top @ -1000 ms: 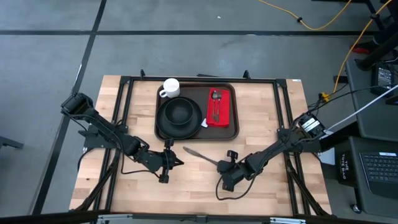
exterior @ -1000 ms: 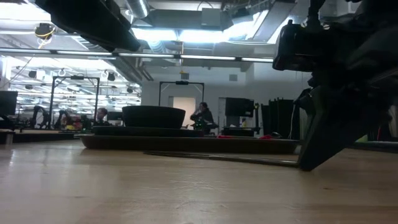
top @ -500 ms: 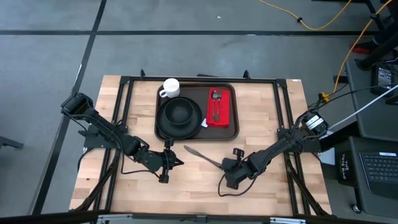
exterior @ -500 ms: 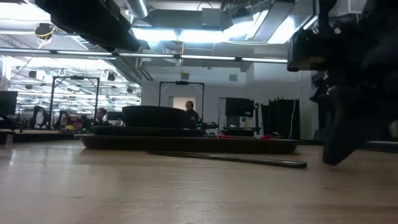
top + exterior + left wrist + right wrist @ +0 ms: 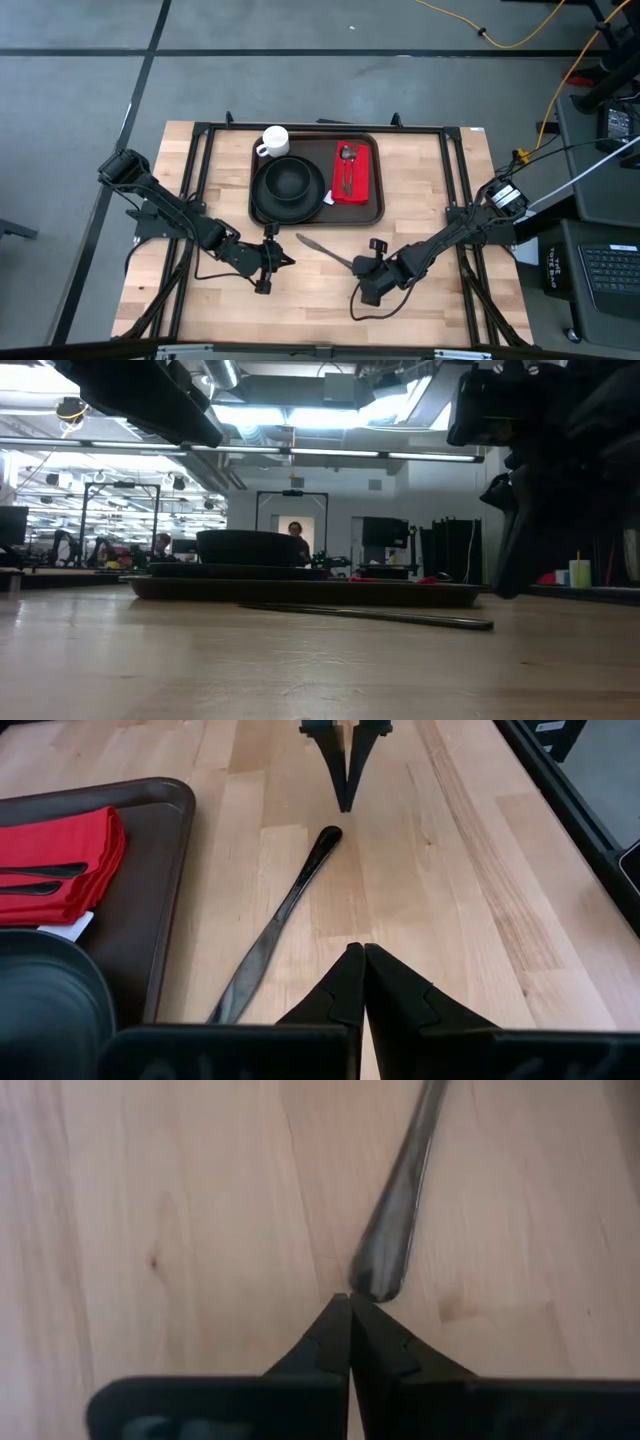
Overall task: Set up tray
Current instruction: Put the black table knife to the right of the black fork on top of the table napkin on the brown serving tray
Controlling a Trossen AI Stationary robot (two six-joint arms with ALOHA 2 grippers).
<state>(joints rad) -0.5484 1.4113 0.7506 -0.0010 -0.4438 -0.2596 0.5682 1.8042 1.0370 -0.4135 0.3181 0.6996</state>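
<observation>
Now right tool closed, empty, tips at knife handle end.

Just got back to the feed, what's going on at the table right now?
The tray holds a white mug, a black bowl on a plate, and a red napkin with cutlery on it. A knife lies on the wood in front of the tray. The right end effector, fingers shut, sits just off the knife's handle end without holding it. The left end effector waits shut, nearby.
</observation>
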